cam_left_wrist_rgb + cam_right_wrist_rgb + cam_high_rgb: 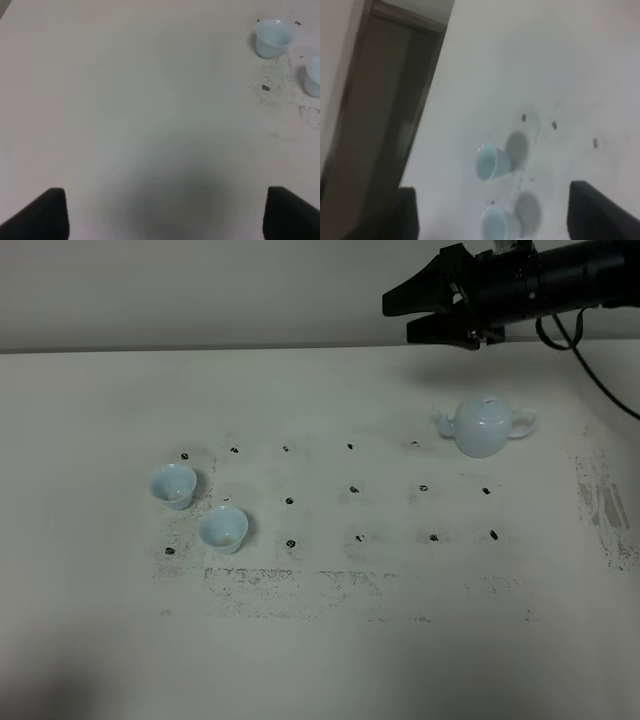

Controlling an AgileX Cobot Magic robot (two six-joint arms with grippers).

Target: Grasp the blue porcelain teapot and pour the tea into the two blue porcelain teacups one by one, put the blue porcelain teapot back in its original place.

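**Teapot not yet grasped**

Exterior high: the right gripper (397, 322) hangs open beyond the upright blue porcelain teapot (483, 425), well apart from the teacups (173, 485).

Left wrist: the left gripper (167, 220) is spread wide, empty.

Right wrist: jaws wide.

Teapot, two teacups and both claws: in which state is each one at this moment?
Blue porcelain teapot: upright on the table, lid on, not held.
Rear teacup: upright on the table, not held.
Front teacup: upright on the table, not held.
Right claw: open, empty, in the air beyond the teapot.
Left claw: open, empty, above bare table.
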